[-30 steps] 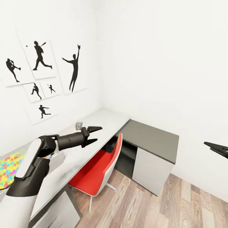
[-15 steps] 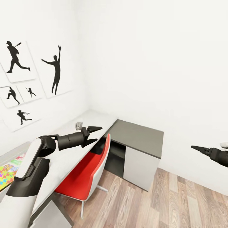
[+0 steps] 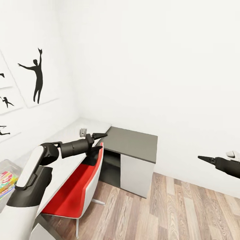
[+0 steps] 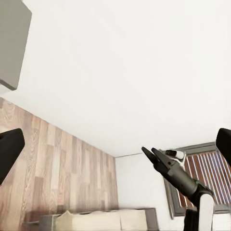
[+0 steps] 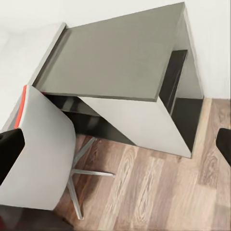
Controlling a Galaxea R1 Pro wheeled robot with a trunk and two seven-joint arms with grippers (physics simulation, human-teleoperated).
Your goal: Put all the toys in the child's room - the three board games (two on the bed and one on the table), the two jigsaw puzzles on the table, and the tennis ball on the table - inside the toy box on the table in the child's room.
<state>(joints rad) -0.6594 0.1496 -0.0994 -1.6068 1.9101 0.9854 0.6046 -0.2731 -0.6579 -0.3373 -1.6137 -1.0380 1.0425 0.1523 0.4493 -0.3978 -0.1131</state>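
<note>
A thin strip of bright jigsaw puzzle (image 3: pixel 7 181) in pink, yellow and green lies inside the pale, silvery toy box (image 3: pixel 6 164), well behind the left hand (image 3: pixel 100 141); its long axis cannot be told. The matte grey-white tabletop (image 3: pixel 68 160) stretches lengthwise beneath that hand toward the lower dark grey side table (image 3: pixel 133 143). The left hand's 2 black pointed fingers are spread and hold nothing. A glossy red chair (image 3: pixel 78 190) sits below it. The right hand (image 3: pixel 206 159) is spread too.
</note>
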